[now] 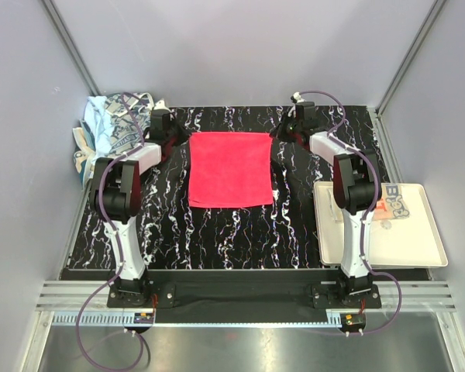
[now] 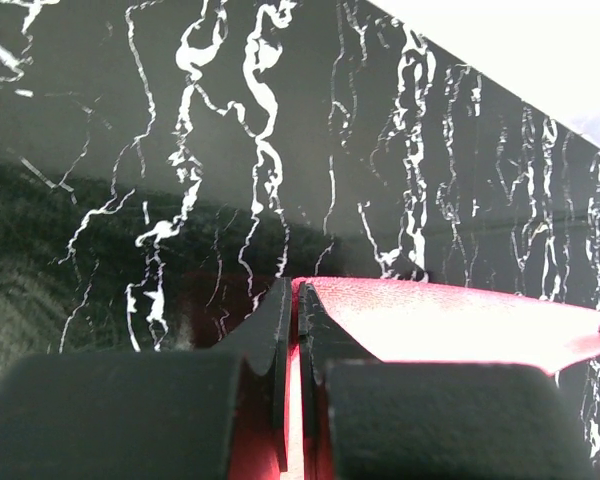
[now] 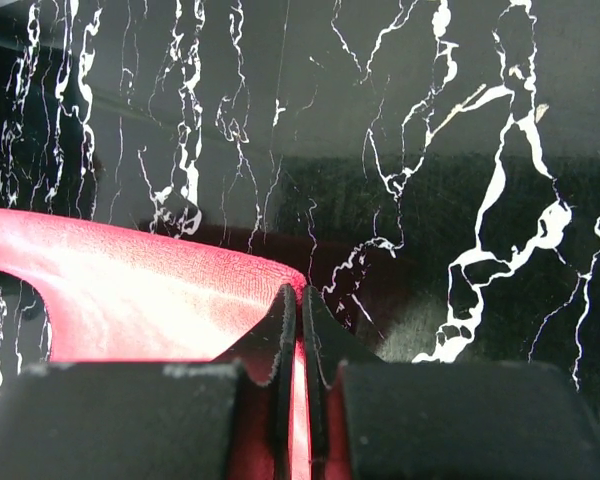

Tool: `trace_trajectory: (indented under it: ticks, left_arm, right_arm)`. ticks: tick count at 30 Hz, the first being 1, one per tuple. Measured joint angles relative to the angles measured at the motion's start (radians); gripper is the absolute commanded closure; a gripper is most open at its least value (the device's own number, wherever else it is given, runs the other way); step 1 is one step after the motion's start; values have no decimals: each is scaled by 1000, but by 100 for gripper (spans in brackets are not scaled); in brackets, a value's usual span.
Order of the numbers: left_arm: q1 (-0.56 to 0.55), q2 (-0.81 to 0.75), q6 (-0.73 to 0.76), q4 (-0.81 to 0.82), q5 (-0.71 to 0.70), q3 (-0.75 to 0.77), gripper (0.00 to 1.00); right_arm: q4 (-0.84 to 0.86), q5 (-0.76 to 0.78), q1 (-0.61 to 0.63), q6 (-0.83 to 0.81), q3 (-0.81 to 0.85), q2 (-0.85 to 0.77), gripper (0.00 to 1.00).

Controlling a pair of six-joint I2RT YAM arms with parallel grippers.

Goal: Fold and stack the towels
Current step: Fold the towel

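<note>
On the near right, the cream tray (image 1: 418, 260) holds one folded towel (image 1: 394, 205), pale with dark marks too small to read. Both arms reach far across the black marbled table (image 1: 217, 232). The left gripper (image 2: 292, 300) and right gripper (image 3: 300, 300) each pinch a far corner of the pink-red towel (image 1: 229, 169), its far edge lifted off the table and its near part lying mid-table. A heap of towels (image 1: 112, 124) lies far left.
</note>
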Motion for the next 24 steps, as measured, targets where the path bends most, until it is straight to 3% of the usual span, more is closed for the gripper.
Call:
trace_trajectory:
  ticks: [8, 24]
  left_arm:
    - [-1, -77, -23, 59, 21, -172, 100]
    - [-38, -318, -87, 175, 27, -536, 100]
  right_arm:
    - [59, -16, 0, 23, -161, -60, 95]
    - [194, -73, 1, 105, -554, -330, 98]
